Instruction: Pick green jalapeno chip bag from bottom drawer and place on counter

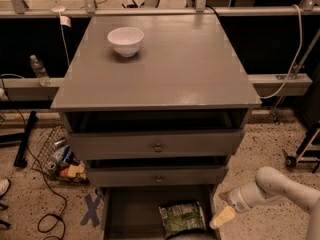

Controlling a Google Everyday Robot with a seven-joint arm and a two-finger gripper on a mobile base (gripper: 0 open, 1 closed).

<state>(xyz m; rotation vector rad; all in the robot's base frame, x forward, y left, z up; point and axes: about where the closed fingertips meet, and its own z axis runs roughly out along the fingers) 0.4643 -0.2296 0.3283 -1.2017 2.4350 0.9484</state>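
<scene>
Here we are at the cabinet, and the gripper hangs low at the lower right of the frame, just beside the open bottom drawer and near the right edge of the green jalapeno chip bag, apart from it as far as I can see. Whether the jaws are released or clenched, I cannot tell from here.

The bag lies flat on the drawer floor, towards its right side. So by my reckoning the drawer is out, but the grasp, the lift and the placing on the worktop are all left to do.

The count: one chip bag, one white bowl on the worktop at upper left, three drawers, and two knobs, one on each upper drawer.
</scene>
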